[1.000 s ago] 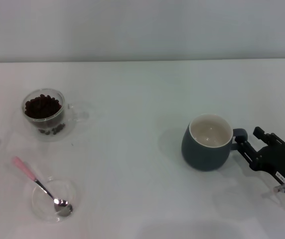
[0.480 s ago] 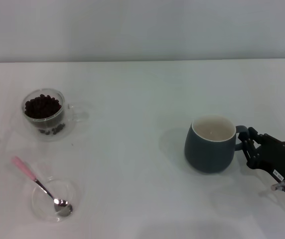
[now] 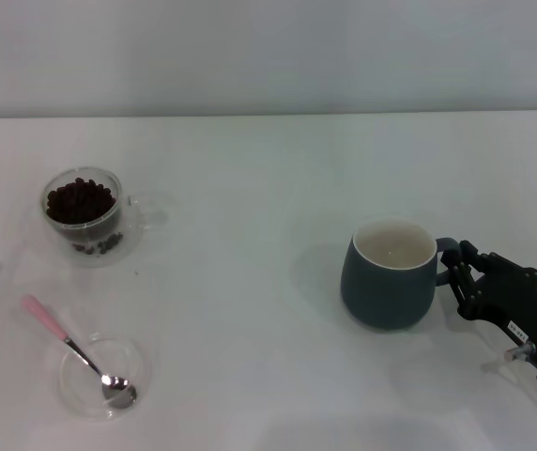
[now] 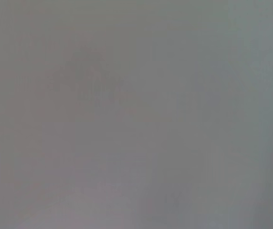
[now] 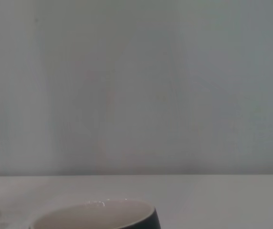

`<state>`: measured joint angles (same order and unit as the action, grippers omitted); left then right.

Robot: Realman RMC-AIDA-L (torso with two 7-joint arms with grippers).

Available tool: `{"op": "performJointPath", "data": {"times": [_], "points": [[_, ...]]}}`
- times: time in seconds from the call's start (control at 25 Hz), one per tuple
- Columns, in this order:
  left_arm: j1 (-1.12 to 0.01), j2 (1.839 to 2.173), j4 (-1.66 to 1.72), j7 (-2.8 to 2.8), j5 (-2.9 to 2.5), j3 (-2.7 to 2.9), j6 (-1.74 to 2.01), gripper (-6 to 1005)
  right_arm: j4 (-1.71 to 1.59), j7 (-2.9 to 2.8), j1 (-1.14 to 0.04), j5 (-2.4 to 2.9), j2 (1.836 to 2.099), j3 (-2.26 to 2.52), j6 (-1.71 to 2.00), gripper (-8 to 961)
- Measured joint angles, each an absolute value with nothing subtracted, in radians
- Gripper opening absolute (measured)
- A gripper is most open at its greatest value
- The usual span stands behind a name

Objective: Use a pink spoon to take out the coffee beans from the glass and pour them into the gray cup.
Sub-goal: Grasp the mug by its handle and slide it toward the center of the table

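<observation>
Shifted slightly leftward, the gray cup (image 3: 388,275) has the right gripper's (image 3: 460,274) fingers clamped on its handle.

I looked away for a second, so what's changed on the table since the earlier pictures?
The right gripper closed onto the gray cup at its handle and shifted it slightly toward the robot. The glass, coffee beans and pink spoon stayed put.

White table (image 3: 268,188), clear round saucer (image 3: 79,383) near its front left, pale wall (image 3: 268,56) behind
</observation>
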<state>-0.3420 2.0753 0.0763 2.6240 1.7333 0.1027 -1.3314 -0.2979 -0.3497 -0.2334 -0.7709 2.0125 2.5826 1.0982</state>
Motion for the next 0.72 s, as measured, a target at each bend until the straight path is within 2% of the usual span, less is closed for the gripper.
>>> {"op": "performJointPath", "data": {"times": [0.72], "points": [[-0.344, 2.077, 0.072, 2.623, 1.73, 0.11, -1.338, 766, -0.367, -0.336, -0.244, -0.696, 2.014, 2.597, 1.099, 182]]}}
